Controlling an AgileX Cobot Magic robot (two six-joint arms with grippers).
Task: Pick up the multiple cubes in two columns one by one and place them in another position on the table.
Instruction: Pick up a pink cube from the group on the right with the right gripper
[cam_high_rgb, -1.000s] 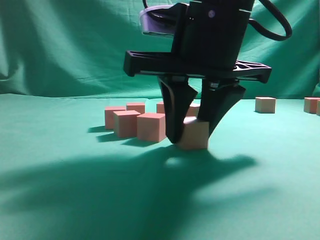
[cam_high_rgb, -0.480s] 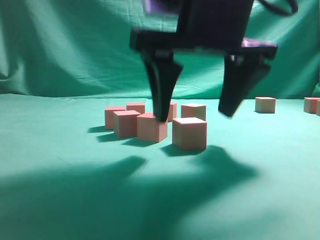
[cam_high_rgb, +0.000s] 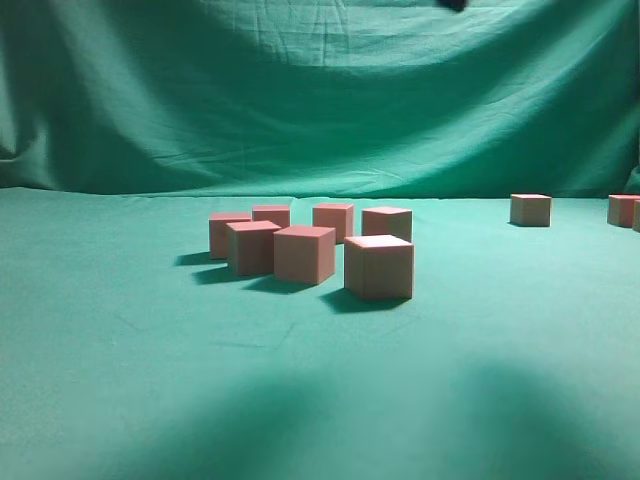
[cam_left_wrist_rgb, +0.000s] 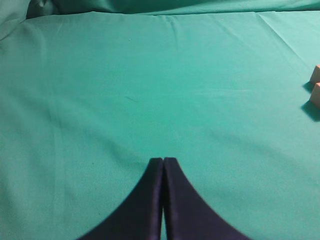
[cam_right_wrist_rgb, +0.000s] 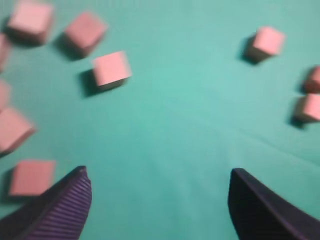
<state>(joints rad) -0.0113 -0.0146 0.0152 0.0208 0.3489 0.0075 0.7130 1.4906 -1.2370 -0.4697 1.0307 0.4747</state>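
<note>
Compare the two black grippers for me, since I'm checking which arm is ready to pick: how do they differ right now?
The left gripper has its dark jaws pressed together; the right gripper has its jaws spread wide apart. The left gripper hangs over bare green cloth table, with cubes only at the frame's right edge; the right gripper looks down on many salmon-pink cubes. Both hold nothing.

The left gripper (cam_left_wrist_rgb: 163, 165) had two smooth black fingers that curved inward and tapered to thin tips. The right gripper (cam_right_wrist_rgb: 159, 190) had dark, wedge-shaped fingers (cam_right_wrist_rgb: 62, 207), one faced with a finely ribbed pad.
</note>
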